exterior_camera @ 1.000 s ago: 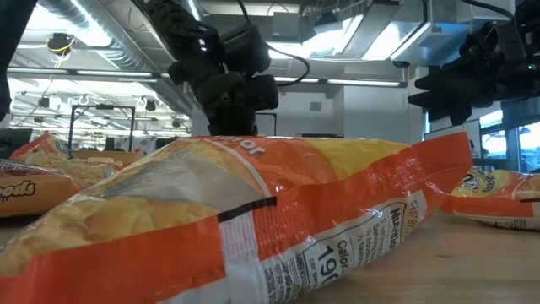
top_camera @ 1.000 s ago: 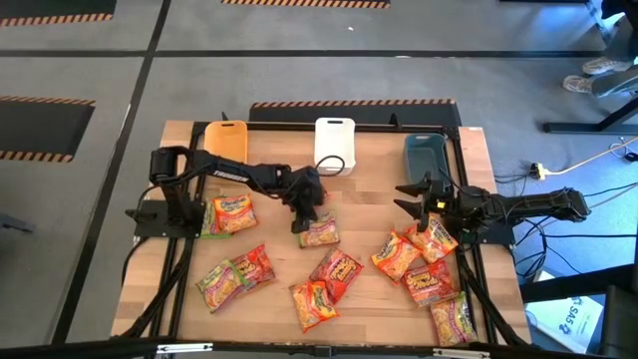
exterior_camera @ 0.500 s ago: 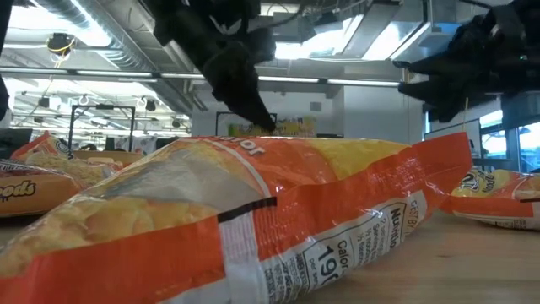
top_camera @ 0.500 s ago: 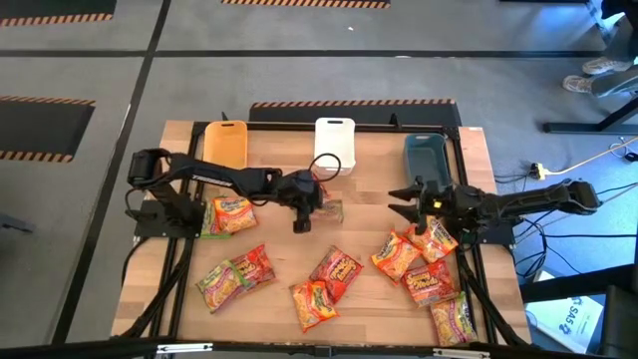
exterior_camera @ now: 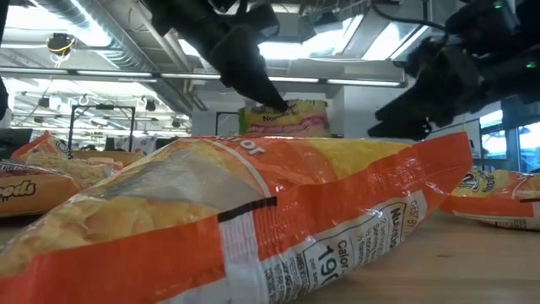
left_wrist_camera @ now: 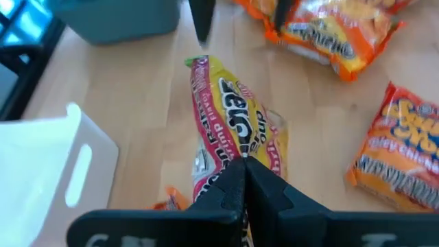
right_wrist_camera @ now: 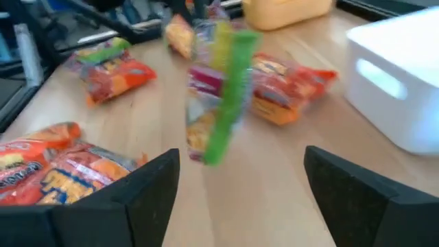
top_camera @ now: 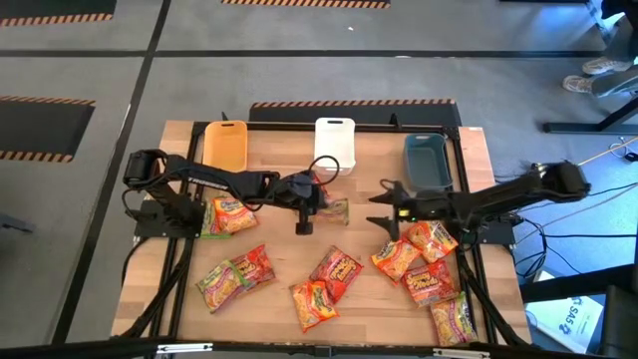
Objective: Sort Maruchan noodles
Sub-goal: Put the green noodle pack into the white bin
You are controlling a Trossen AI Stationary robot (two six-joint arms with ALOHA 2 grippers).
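My left gripper [top_camera: 319,204] is above the middle of the table, shut on a green-pink Maruchan packet [top_camera: 337,210] that hangs clear of the wood [exterior_camera: 287,118]. My right gripper [top_camera: 382,204] stands open just to the packet's right, pointing at it. Its own wrist view shows the packet [right_wrist_camera: 219,96] ahead of the spread fingers, untouched. Several other noodle packets lie flat on the table: an orange one [top_camera: 233,213] at the left, several [top_camera: 334,269] along the near side and several [top_camera: 424,261] at the right. My left gripper pinches one end of the green-pink packet [left_wrist_camera: 236,154] between its two shut fingers. The fingers [exterior_camera: 257,80] slant down from the table's left. The packet is lifted clear of the table and reaches away beyond the fingertips.
Three bins stand along the far edge: yellow [top_camera: 226,145], white [top_camera: 335,143] and dark grey [top_camera: 428,160]. A large orange packet [exterior_camera: 253,219] lies right in front of the low camera. Bare wood shows between the bins and the packets.
My left gripper has risen, taking the green-pink packet from flat on the table to hanging clear, a little toward the far edge. My right gripper has reached toward the table's left, up to that packet, and its fingers have spread wider.
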